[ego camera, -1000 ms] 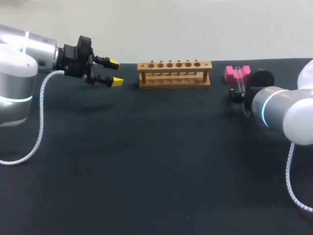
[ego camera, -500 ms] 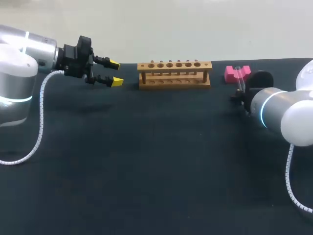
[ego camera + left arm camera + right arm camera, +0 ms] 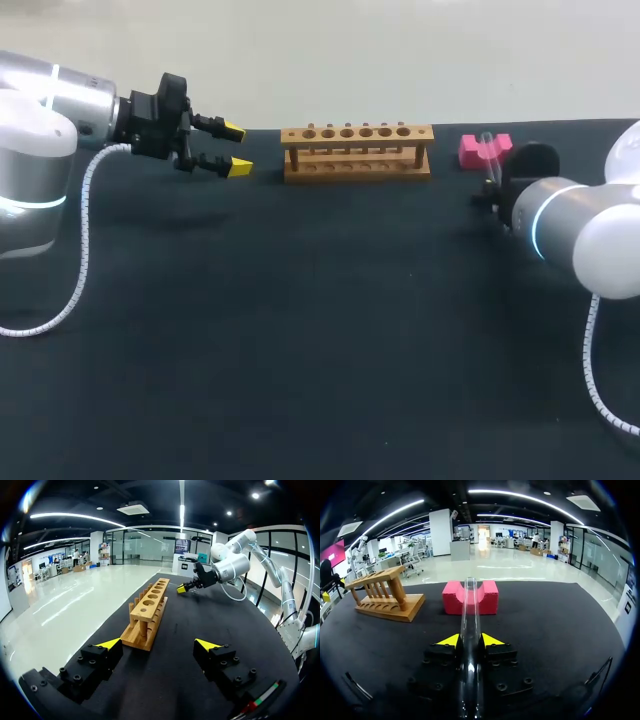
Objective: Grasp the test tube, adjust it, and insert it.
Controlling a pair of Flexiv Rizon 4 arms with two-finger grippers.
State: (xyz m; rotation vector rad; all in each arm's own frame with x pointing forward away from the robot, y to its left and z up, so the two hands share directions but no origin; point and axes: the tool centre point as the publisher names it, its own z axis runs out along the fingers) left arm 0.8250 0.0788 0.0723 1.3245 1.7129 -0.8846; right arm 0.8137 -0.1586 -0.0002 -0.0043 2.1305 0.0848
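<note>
A clear glass test tube [image 3: 469,615] lies between the yellow-tipped fingers of my right gripper [image 3: 470,641], which is shut on its near part. The tube's far end reaches into the notch of a pink block [image 3: 451,599]. In the head view the tube [image 3: 489,158] shows by that pink block [image 3: 472,150] at the back right, and my right wrist hides the fingers. The wooden rack [image 3: 357,150], with a row of several holes, stands at the back middle. My left gripper [image 3: 236,148] hovers open and empty, left of the rack [image 3: 149,614].
The dark table top [image 3: 320,330] stretches wide in front of the rack. The far table edge runs just behind the rack and the pink block. In the left wrist view my right arm [image 3: 225,569] appears beyond the rack's far end.
My right wrist has shifted very slightly at the tube by the pink block. The left arm, the rack and the block have not moved.
</note>
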